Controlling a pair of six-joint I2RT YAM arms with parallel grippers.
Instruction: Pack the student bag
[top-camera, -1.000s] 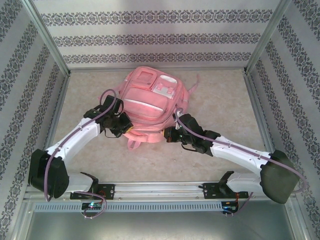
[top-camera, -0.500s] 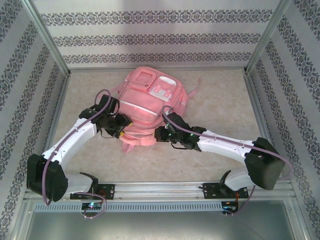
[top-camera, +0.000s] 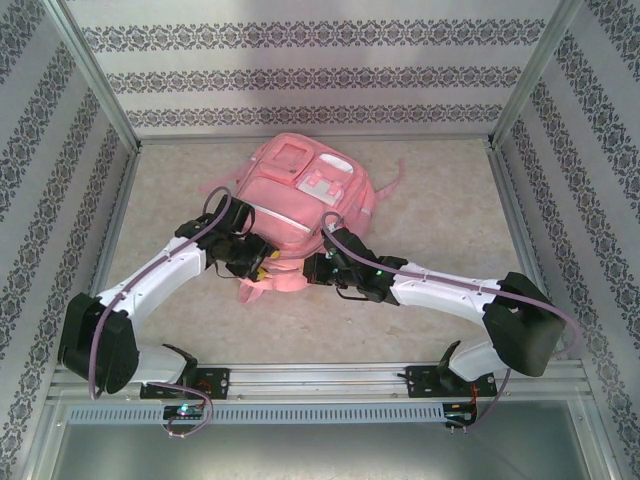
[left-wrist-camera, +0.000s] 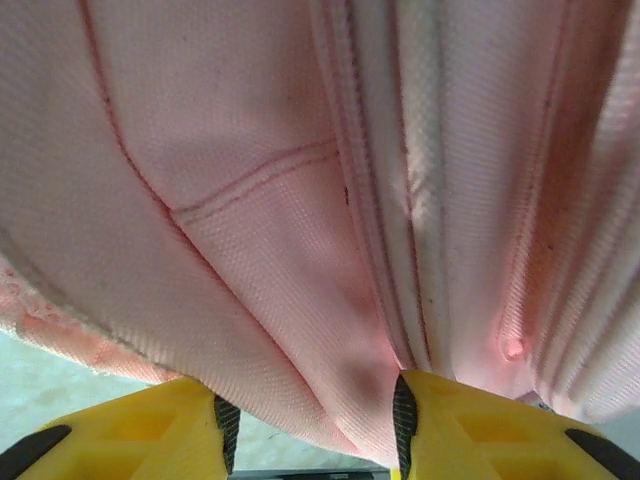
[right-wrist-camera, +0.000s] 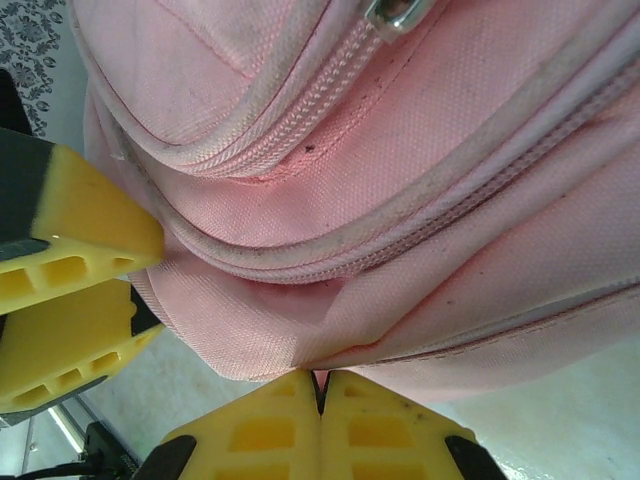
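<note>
1. Left end effector stood with its yellow fingers spread. A sag of pink fabric hung into the gap and touched the right-hand finger, with a sliver of table visible beside the other. No clamping was observed.
2. Right end effector had its yellow fingers pressed together, the tips pinching a fold of fabric at the lower edge of the student bag.
3. The student bag lay flat on the table, towards the far middle, front pockets facing up and its near end towards the arms.
4. Both end effectors were at the bag's near edge, the left at the near-left corner and the right just beside it. In the right wrist view the left one's fingers appeared at the left margin, against the bag's side.
5. A clear window pocket and a white patch sat on the far half of the bag's top face. A strap trailed onto the table at the right.
6. A metal zip pull was noted at the top of the right wrist view, with zip lines curving across the fabric below it.
7. Small dark specks marked the fabric.
</note>
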